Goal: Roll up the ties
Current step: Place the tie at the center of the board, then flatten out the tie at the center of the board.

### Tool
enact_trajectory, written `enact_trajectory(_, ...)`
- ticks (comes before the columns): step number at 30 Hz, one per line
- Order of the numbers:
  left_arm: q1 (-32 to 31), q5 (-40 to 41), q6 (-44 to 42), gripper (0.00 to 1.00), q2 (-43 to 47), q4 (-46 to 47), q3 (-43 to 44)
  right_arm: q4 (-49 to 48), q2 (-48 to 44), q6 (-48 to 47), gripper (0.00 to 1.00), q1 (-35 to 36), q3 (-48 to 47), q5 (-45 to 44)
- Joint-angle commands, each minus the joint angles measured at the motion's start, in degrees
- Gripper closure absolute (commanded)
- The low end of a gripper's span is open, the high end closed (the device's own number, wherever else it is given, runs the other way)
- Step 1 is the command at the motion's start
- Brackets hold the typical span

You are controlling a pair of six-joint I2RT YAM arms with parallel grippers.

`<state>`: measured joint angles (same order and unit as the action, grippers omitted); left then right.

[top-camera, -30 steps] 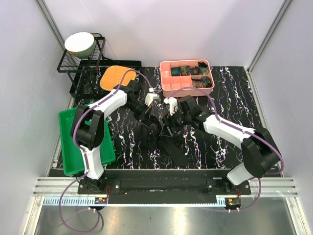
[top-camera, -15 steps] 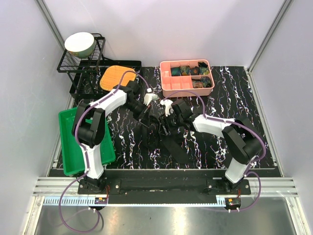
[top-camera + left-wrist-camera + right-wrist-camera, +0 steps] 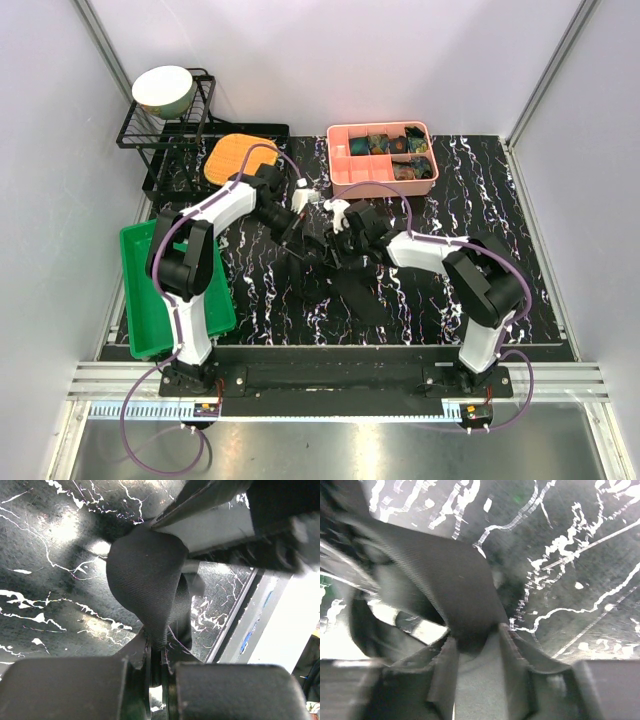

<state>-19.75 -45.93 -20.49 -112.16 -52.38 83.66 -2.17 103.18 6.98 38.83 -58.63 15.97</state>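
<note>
Left fingers (image 3: 75,687) pinch black woven necktie (image 3: 145,575) fold; right fingers (image 3: 442,675) half-spread astride it (grip unclear). Keep tension, wind tight.

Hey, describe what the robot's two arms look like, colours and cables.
Both the left arm and right arm have white links between bulky black joints. A thin purple cable loops along each. The fingers are dark grey and blocky.

No word, brand or number legible in any view. Only fine ruler-like tick marks along the near rail (image 3: 330,411), possibly with figures, too small to make out. Two small boards (image 3: 207,407) below the arm bases, maybe printed, equally unreadable.
</note>
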Motion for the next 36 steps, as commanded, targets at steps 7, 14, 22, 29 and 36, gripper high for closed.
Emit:
enact_trajectory(7, 2.17, 0.93, -2.18, 0.83, 1.23, 0.96, 3.17, 12.52, -5.43, -6.54, 1.0, -0.76, -5.08, -2.96)
enact_trajectory(14, 4.01, 6.99, -3.41, 0.35, 11.05, 7.63, 1.17, 29.13, -12.12, -10.2, 1.0, -13.04, -8.85, 5.29)
enact_trajectory(22, -2.56, 10.32, -23.44, 0.16, 24.88, 12.56, -11.66, 56.09, -6.95, -30.17, 1.0, -29.59, -16.42, 6.96)
enact_trajectory(29, -18.12, 18.85, -24.52, 0.2, 19.27, 22.57, -13.44, 69.14, -0.52, -41.52, 1.0, -36.46, -20.47, 14.26)
enact_trajectory(36, -27.7, 24.75, -26.7, 0.35, 2.05, 24.52, -1.24, 69.41, -2.89, -40.12, 1.0, -37.33, -20.91, 19.53)
